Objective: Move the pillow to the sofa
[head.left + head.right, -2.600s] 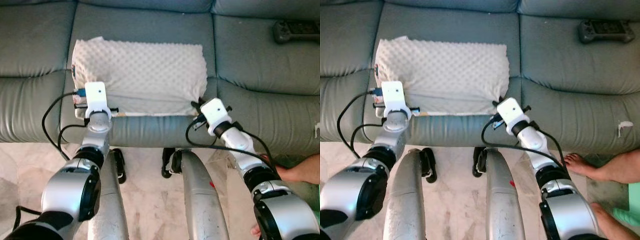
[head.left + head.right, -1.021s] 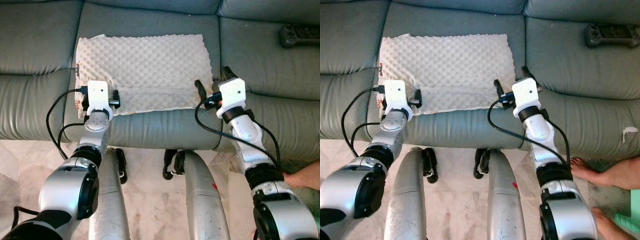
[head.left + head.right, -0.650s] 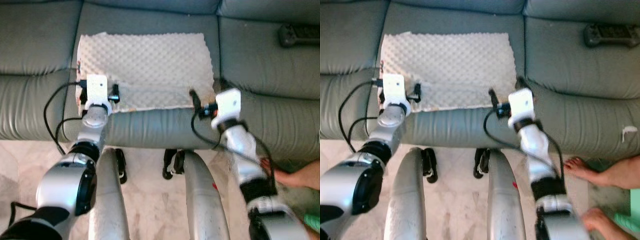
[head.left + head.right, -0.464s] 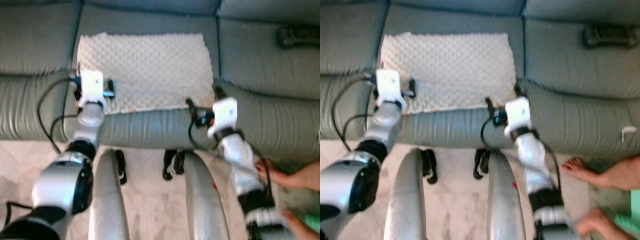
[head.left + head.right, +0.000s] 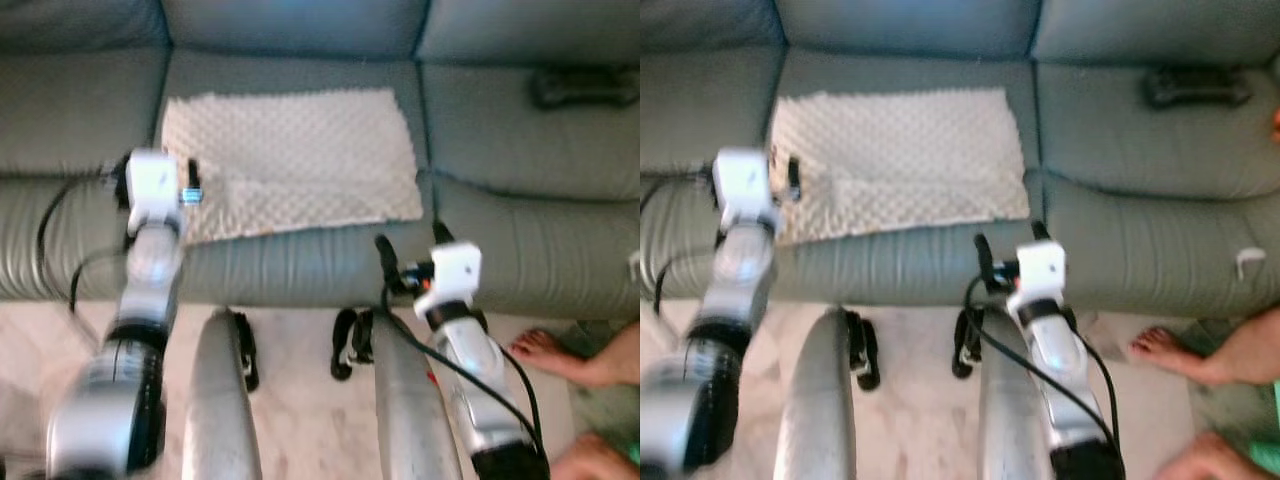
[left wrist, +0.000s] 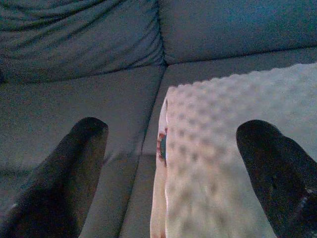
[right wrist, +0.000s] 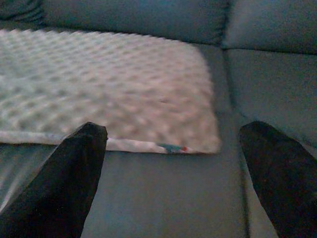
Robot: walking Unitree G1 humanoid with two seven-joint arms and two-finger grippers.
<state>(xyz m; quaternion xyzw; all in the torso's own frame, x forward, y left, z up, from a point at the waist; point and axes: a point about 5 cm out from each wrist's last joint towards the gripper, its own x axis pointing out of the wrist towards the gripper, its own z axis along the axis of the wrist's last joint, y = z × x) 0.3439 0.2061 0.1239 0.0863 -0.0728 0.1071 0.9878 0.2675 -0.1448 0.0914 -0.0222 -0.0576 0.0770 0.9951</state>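
A cream, bumpy pillow (image 5: 290,160) lies flat on the middle seat of the grey-green sofa (image 5: 520,170). My left gripper (image 5: 156,168) hovers at the pillow's front left corner, open; in the left wrist view the pillow's edge (image 6: 213,148) lies between its spread fingers (image 6: 74,163). My right gripper (image 5: 411,243) is open in front of the sofa's front edge, clear of the pillow's right corner. In the right wrist view the pillow (image 7: 99,84) lies ahead of its fingers (image 7: 69,173), untouched.
A dark handheld controller (image 5: 580,88) rests on the right seat. A person's bare foot (image 5: 545,350) stands on the pale floor at the right, near my right arm. My own legs (image 5: 225,400) are close against the sofa's front.
Both grippers have come off the pillow's front corners. The right one has drawn back past the seat's front edge; the left has shifted to the left. The pillow now lies flat.
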